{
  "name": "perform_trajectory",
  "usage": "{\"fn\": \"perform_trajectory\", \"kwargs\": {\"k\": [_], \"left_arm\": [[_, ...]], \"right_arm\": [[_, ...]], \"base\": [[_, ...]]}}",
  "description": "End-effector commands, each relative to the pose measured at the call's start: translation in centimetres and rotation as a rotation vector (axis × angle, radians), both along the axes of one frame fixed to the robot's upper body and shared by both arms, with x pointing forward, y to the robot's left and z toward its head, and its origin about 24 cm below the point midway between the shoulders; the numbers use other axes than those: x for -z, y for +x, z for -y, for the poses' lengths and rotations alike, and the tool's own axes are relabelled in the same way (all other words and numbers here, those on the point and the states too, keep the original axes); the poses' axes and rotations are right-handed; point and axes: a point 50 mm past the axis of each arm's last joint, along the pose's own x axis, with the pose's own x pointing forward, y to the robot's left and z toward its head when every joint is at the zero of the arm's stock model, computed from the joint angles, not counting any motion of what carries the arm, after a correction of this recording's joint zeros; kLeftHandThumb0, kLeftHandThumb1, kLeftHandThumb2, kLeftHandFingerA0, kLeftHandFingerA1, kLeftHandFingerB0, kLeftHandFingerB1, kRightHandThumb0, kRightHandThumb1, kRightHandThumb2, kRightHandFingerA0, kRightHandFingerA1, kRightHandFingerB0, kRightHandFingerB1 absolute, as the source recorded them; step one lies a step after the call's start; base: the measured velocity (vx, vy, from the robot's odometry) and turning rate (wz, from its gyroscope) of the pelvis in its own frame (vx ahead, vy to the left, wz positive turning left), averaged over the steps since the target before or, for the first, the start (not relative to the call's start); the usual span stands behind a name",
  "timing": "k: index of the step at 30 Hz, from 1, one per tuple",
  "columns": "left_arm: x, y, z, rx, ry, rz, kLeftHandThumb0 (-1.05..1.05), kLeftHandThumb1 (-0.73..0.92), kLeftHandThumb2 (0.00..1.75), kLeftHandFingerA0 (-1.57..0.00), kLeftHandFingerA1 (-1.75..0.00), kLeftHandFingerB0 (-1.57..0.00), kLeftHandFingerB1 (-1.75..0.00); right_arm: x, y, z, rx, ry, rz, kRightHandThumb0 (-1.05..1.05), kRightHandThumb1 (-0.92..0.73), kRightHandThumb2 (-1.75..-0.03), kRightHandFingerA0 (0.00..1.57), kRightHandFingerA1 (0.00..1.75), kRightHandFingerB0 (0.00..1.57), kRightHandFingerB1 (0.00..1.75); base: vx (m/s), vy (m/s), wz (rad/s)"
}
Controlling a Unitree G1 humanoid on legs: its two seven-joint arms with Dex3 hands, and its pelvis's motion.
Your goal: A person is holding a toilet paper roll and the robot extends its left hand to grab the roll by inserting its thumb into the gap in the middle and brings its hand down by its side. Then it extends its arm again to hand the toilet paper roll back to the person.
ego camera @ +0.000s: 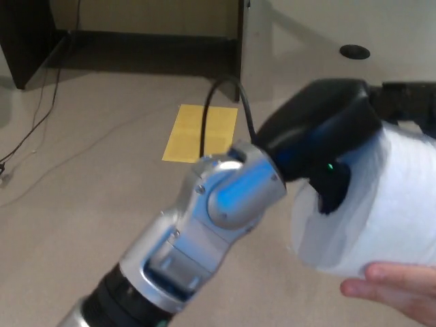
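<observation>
White toilet paper roll (381,204) sits clamped in my left hand (327,129), my thumb pushed into its core, fingers over the top. It hangs at the picture's right edge, partly cut off. A person's fingers (392,286) touch its lower rim. Bare floor (102,184) lies open to my left, past a yellow sheet (187,133).

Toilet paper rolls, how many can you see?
1. The toilet paper roll is at the right, held on the robot's left hand, with a person's fingers touching it underneath. No others show.
</observation>
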Motion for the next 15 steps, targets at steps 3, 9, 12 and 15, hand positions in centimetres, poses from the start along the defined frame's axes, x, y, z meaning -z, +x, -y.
{"fn": "perform_trajectory", "kwargs": {"k": [3,9,12,15], "left_arm": [[1.62,-0.85,1.33,0.000,0.014,0.003,-0.25,0.76,0.64,-0.77,-1.65,-0.68,-1.36],[1.81,-0.72,0.93,-0.010,0.039,-0.006,-0.23,0.81,0.63,-0.76,-1.59,-0.74,-1.08],[1.85,-0.55,0.73,-0.026,0.011,-0.032,-0.16,0.68,0.60,-0.81,-1.19,-0.69,-0.47],[1.90,-0.67,0.43,-0.068,0.020,-0.017,-0.43,0.52,0.56,-0.63,-0.44,-0.27,-0.30]], "right_arm": [[0.33,-0.40,-0.02,-0.012,-0.022,-0.030,-0.37,-0.68,-0.60,0.76,0.58,0.53,0.42],[-0.01,0.06,0.05,0.002,-0.004,-0.012,-0.35,-0.67,-0.60,0.73,0.57,0.53,0.42],[-0.09,0.23,0.08,0.005,-0.006,-0.012,-0.36,-0.67,-0.60,0.74,0.57,0.53,0.42],[0.06,-0.10,0.02,-0.001,-0.003,-0.007,-0.37,-0.67,-0.60,0.76,0.62,0.55,0.44]], "base": [[0.00,0.000,0.00],[0.00,0.000,0.00],[0.00,0.000,0.00],[0.00,0.000,0.00]]}}
